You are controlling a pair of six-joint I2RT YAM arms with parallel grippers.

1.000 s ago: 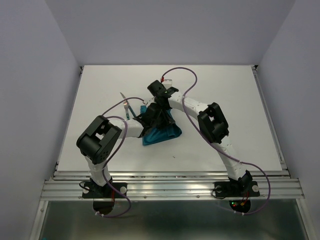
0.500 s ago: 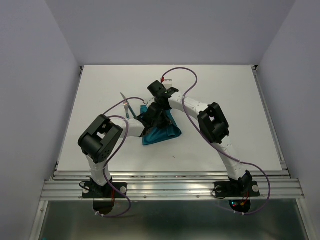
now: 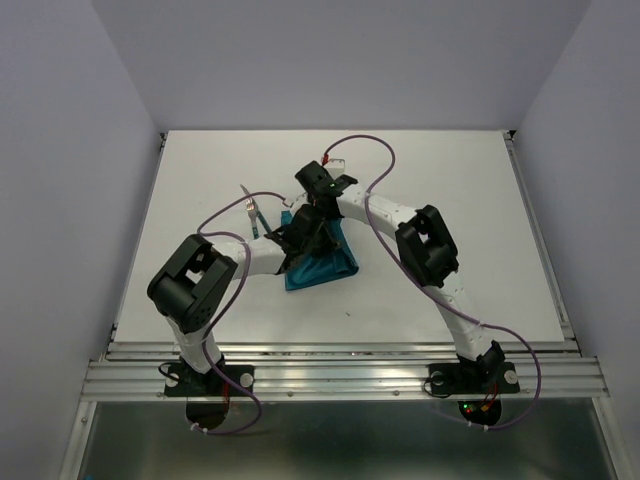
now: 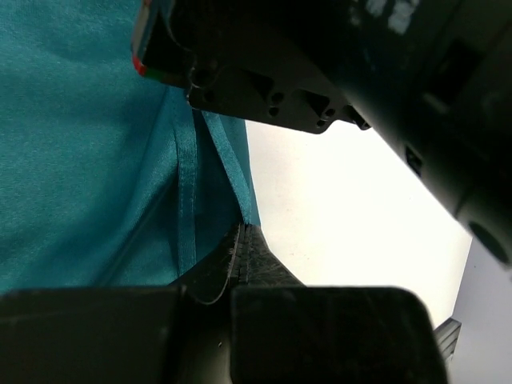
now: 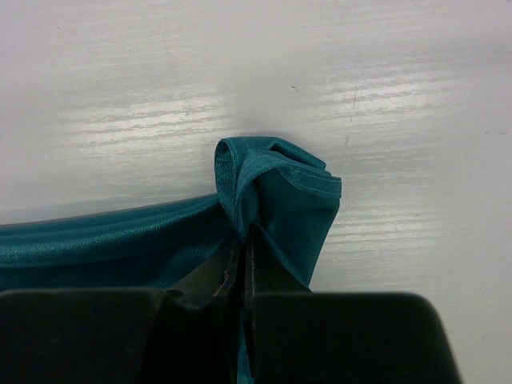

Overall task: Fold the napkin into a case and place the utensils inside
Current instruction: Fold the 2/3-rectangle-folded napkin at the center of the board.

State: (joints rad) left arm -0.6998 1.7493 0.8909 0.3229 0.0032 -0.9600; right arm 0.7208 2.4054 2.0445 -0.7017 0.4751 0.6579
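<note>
looking from above, 2 arms meet over the teal napkin (image 3: pixel 322 268) at the middle of the bench (image 3: pixel 450 190), with the utensils (image 3: pixel 254 214) just beside its far-left corner. left wrist view: the left pincer (image 4: pixel 244 244) is pinched closed on a napkin hem. right wrist view: the right pincer (image 5: pixel 244 252) is clamped tight on a bunched napkin corner.

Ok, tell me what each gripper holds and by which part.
Both pinch the napkin: the left gripper is shut on a hemmed edge, the right gripper on a bunched-up fold at its end.
</note>
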